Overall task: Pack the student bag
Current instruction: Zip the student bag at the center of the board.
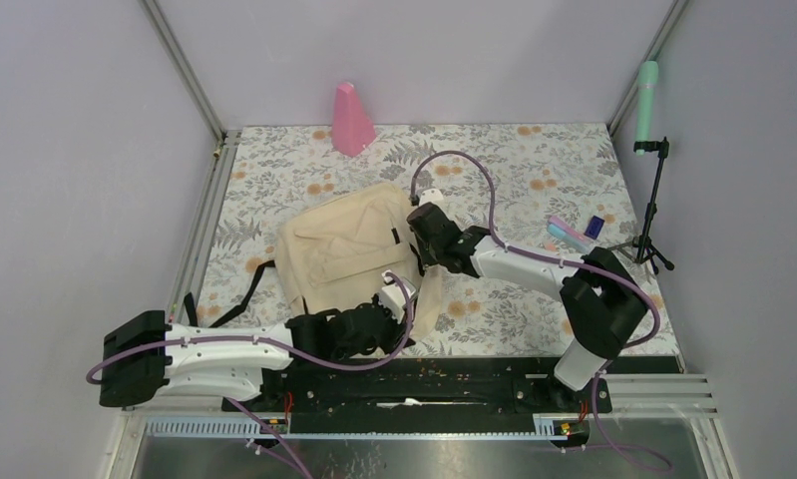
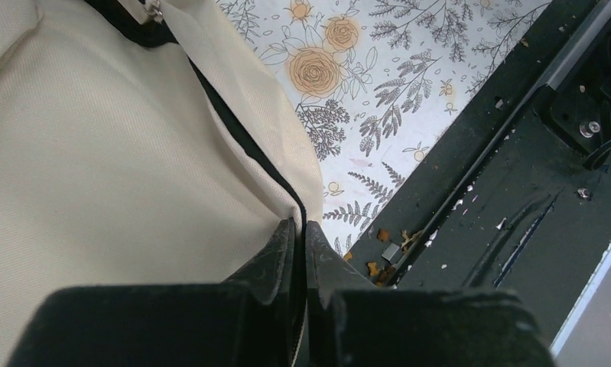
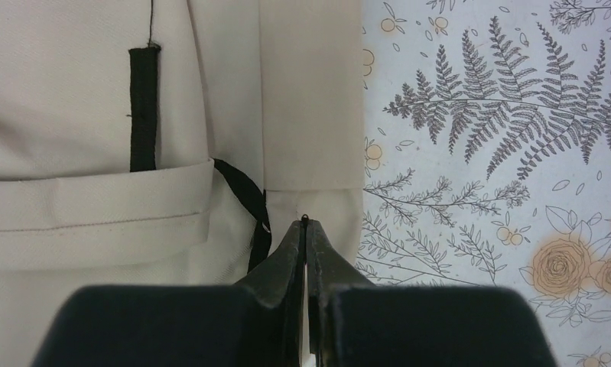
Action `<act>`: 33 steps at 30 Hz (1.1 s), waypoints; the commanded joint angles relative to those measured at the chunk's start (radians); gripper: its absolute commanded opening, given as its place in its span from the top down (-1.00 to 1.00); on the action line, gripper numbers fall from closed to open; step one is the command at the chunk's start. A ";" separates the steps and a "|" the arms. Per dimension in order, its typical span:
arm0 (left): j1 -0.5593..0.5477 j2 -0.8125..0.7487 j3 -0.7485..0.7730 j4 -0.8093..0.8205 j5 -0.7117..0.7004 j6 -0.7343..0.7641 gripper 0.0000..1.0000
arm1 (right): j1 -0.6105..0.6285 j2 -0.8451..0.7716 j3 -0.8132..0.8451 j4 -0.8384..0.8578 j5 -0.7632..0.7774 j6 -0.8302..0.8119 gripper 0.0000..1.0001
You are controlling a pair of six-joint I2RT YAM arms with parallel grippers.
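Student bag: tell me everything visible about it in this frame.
The student bag is a large soft beige fabric backpack with black straps and dark zipper lines, lying flat and slumped on the floral table, one strap trailing toward the left. The left gripper, shut, pinches its near corner by the zipper edge; the right gripper, also shut, sits at its right edge, grip unclear.

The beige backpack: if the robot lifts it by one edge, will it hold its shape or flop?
Probably floppy: the backpack lies flat and creased, so lifted by an edge it would likely sag and fold. It looks fairly light, soft cloth with little inside. Its loose black strap would probably trail and drag.
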 commanded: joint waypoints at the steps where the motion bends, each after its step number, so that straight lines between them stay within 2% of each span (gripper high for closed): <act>1: -0.054 -0.034 -0.022 -0.075 0.171 -0.052 1.00 | -0.040 0.032 0.084 0.101 0.155 -0.051 1.00; 19: -0.100 -0.043 -0.044 -0.130 0.258 -0.058 1.00 | -0.137 0.083 0.182 0.126 0.180 -0.096 1.00; 33: -0.102 -0.043 -0.035 -0.138 0.277 -0.060 1.00 | -0.194 0.080 0.256 0.147 0.099 -0.085 1.00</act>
